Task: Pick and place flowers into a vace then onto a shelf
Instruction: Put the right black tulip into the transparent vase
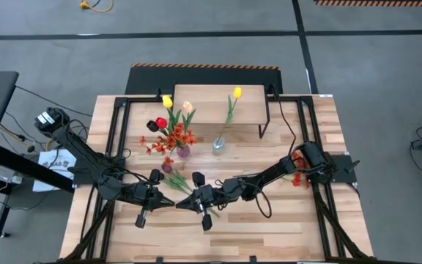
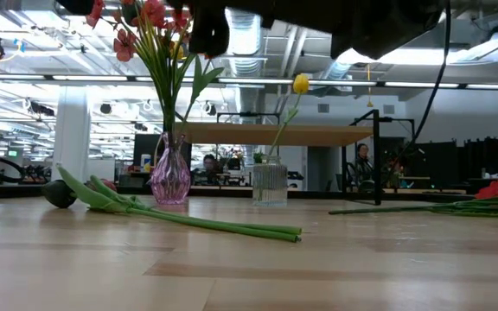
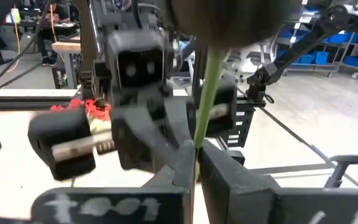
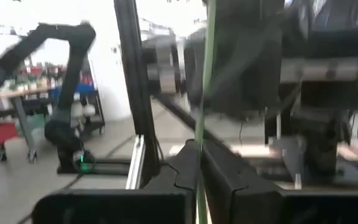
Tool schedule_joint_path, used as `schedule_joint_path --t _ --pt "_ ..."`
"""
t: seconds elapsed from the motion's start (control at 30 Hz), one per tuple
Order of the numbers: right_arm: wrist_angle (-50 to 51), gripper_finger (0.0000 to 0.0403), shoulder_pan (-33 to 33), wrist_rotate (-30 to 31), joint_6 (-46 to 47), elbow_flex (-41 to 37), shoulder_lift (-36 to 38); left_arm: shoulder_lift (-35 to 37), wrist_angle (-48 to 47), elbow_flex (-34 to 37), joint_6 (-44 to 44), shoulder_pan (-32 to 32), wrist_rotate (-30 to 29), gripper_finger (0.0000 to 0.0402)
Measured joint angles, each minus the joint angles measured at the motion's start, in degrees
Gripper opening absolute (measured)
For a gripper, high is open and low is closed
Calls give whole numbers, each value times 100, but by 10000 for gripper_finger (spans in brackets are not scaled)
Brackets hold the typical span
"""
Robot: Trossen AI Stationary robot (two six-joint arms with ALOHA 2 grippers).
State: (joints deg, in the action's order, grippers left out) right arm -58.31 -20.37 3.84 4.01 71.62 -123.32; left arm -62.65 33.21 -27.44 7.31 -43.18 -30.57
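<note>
1. The flower I am handling is a long tulip stem [image 3: 205,99], thin and pale green; its head looms dark and blurred just beyond my left hand's fingers in the left wrist view.
2. My left hand [image 1: 154,195] is clenched on this stem, which runs straight up between its two dark fingers [image 3: 179,171].
3. My right hand [image 1: 198,198] is clenched on a thin green stem too, pinched between its fingers [image 4: 188,165]; I cannot tell for certain that it is the same flower.
4. Both hands sit close together over the near middle of the counter [image 1: 269,227], facing each other, the left one on the left.
5. More loose flowers [image 2: 188,220] lie flat on the counter below my hands, green stems with long leaves and a dark head at the left end.
6. A pink glass vase [image 2: 170,177] stands farther back and to the left, already holding a bouquet [image 1: 171,128] of yellow, red, cream and dark tulips with orange-red sprays.
7. A clear vase [image 2: 270,183] just right of it holds one yellow tulip [image 2: 301,83].
8. The shelf [image 1: 207,103] stands at the far edge of the counter behind both vases.
9. A few red flowers [image 1: 297,178] lie on the counter's right side beside my right arm.
</note>
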Motion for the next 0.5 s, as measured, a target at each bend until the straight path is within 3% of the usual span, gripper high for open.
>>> schedule_joint_path --t 0.23,0.5 --pt "322 49 20 -267 109 -23 -35 20 78 -20 91 110 222 0" --pt "281 55 29 -263 105 -23 -35 17 -224 -20 341 111 395 0"
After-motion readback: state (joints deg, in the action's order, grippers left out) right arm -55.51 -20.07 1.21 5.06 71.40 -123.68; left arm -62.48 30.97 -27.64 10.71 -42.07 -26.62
